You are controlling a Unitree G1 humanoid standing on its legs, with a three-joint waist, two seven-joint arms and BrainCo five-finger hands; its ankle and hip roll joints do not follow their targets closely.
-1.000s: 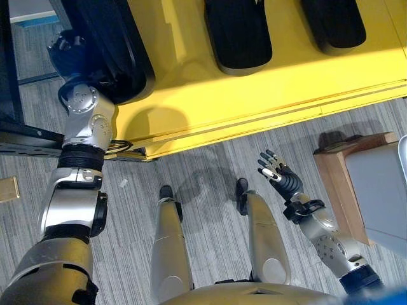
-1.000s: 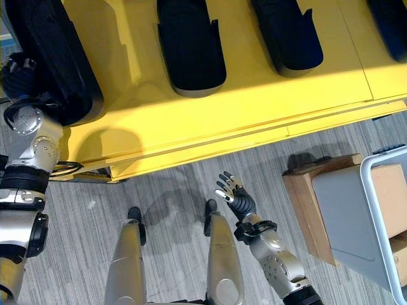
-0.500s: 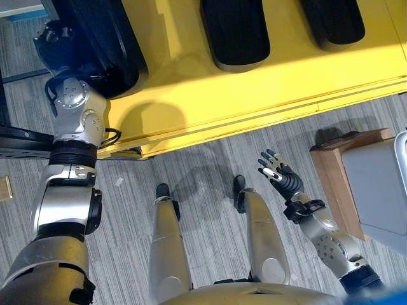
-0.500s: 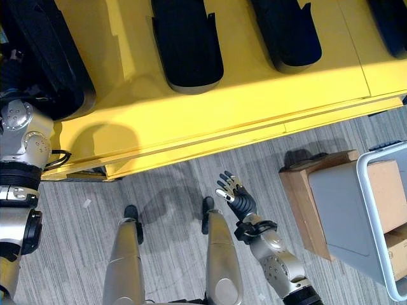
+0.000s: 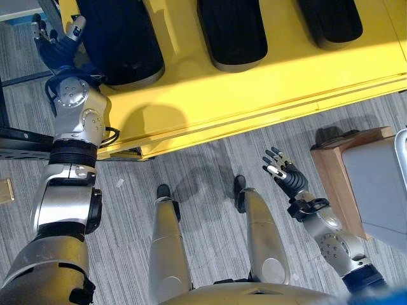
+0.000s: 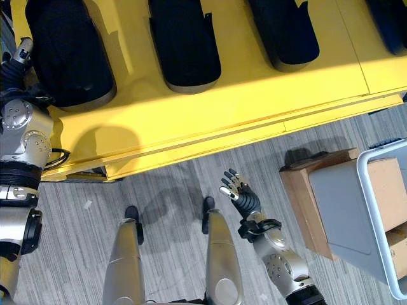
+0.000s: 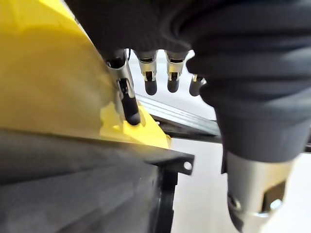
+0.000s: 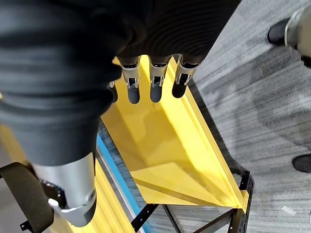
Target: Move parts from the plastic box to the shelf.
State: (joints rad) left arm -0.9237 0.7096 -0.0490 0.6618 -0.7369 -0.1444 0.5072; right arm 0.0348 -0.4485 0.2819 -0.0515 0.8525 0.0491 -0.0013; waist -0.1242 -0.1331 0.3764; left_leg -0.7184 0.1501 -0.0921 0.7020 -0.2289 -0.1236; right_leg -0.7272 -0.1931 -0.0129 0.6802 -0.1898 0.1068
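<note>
Risk sits at the far left of the yellow shelf (image 5: pixel 254 89), where the left hand (image 5: pixel 58 46), fingers spread and empty, hovers beside the just-placed black part (image 5: pixel 121 38) and could nudge it off, while the right hand (image 5: pixel 284 175) hangs open over the floor, the grey plastic box (image 6: pixel 356 216) at right.

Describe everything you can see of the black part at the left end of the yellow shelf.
The black part is a long, rounded piece, matte and dark like moulded plastic or rubber, with a lighter grey edge along its lower rim. It lies flat on the yellow shelf, lengthwise away from the robot, parallel to the other black parts beside it. The left hand is at its left side with straight fingers, holding nothing; whether it touches the part cannot be told.
</note>
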